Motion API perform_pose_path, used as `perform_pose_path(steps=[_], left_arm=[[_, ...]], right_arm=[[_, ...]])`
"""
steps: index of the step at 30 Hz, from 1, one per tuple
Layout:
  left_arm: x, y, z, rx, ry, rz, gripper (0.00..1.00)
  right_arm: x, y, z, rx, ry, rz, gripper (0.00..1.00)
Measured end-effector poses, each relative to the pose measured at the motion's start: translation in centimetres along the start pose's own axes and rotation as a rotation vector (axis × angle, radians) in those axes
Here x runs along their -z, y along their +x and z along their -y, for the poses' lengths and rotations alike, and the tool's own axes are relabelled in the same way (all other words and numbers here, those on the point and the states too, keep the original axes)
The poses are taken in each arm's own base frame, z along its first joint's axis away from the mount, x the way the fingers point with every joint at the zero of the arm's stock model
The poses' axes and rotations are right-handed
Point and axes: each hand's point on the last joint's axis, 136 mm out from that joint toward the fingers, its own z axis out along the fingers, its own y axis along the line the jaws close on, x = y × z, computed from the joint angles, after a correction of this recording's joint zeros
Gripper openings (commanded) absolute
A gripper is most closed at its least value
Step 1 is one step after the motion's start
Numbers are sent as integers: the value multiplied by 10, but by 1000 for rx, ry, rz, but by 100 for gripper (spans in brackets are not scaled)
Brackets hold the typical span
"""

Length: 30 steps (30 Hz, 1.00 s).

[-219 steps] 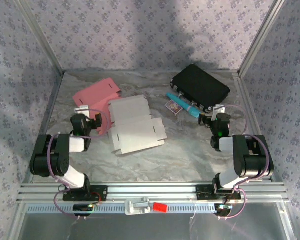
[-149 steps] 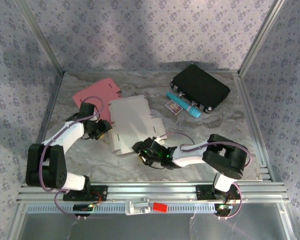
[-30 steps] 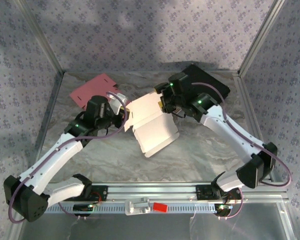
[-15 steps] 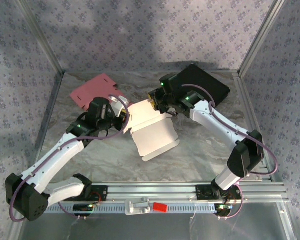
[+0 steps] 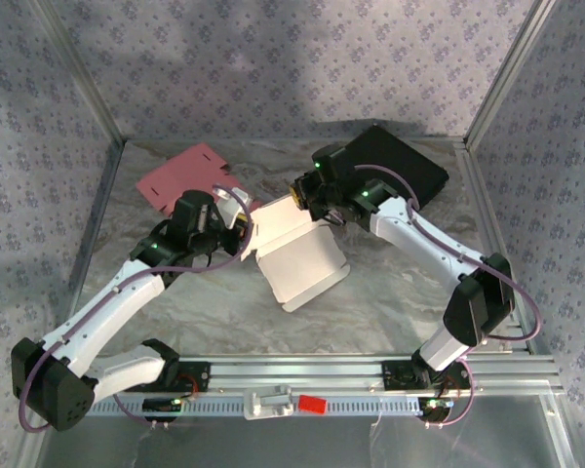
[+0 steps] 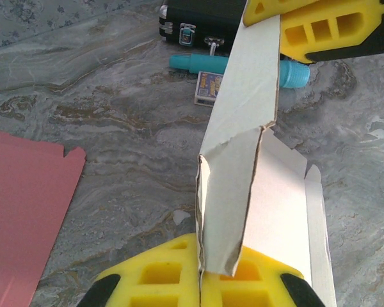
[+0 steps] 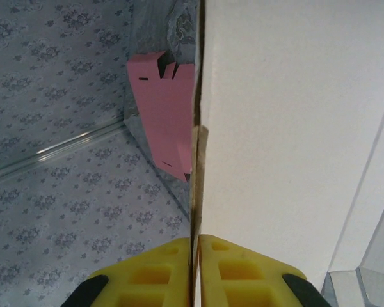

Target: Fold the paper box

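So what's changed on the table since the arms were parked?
Both arms have reached out from their rest poses. The left hand took hold of the white paper box at its left edge, and the right hand has just shut on its far edge. The box has slid right and is partly raised off the table. The pink sheet and black case lie about where they were.
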Motion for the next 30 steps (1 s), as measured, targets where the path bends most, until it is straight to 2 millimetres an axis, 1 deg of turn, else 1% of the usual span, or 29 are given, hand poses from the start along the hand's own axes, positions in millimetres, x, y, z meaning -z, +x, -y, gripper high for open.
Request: perform_pose_path(steps=[3,5,9,10,12,15,18,24,27,30], left_arm=[[-1,4,0,2,0,-12,0],[-3,7,-1,4,-1,-23,1],[-5,14,-1,-2,-1,-38,36],[-5,15,-2,-3,-3,-39,41],[-6,16,-3,4,-9,-42,46],[-5,25,-7,24,-30,-51,52],[3,34,-7,64,-39,-42,55],[24,52,0,160,-11,2,59],[35,61,0,211,-10,20,58],[43,64,-9,277,-39,39,55]], right_arm=[[-4,0,5,-7,-2,2,6],[-6,-1,9,-17,-4,4,0],[-9,-2,17,-43,-10,9,0],[-9,-3,19,-52,-10,14,0],[-11,-6,22,-65,-16,27,0],[-13,-10,29,-93,-16,49,0],[-17,-11,36,-122,-15,68,0],[-28,-13,56,-163,-10,91,0],[-30,-11,53,-159,-35,99,0],[-34,-7,48,-147,-83,107,0]])
